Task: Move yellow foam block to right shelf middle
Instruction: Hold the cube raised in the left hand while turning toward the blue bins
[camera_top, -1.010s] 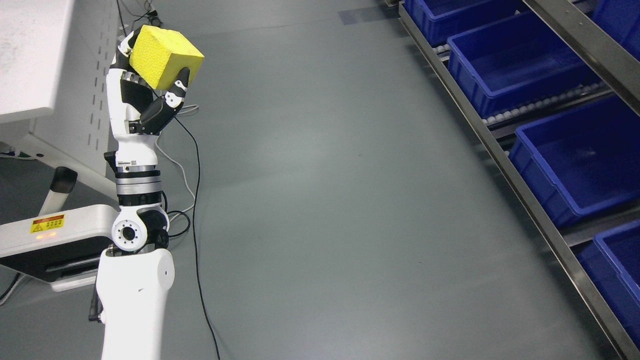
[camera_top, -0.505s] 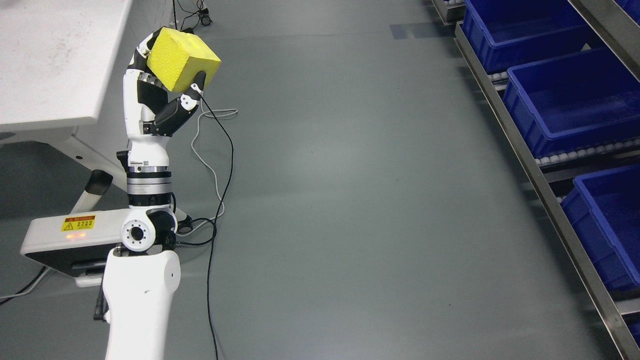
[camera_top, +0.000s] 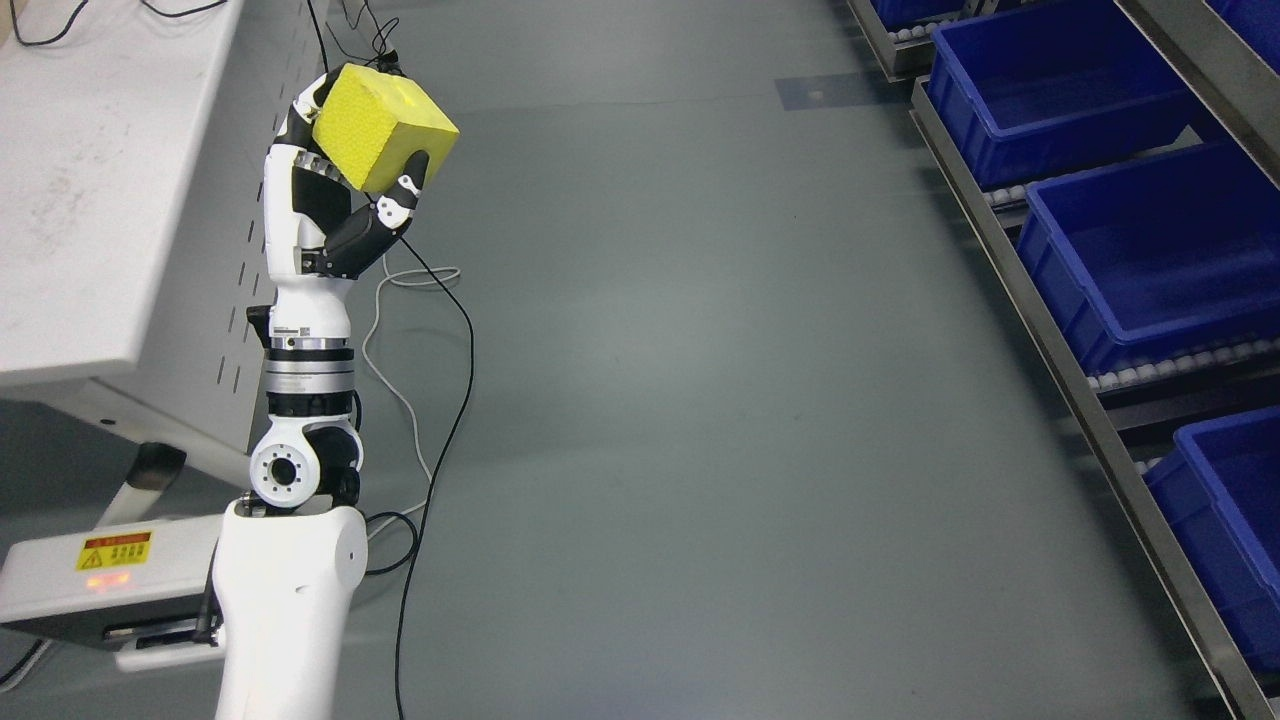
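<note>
Yellow foam block (camera_top: 385, 125): cube, pitted face, tilted, clamped in raised left hand (camera_top: 345, 205).

A grey floor (camera_top: 700, 400) with a soft glare fills the view. A white table (camera_top: 90, 200) stands at left, cables (camera_top: 440, 330) trailing beside it. Blue bins (camera_top: 1150, 250) line a metal shelf (camera_top: 1060, 370) at right.

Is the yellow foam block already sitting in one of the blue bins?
No, the yellow foam block is held up in the left hand, across the floor from the blue bins.
</note>
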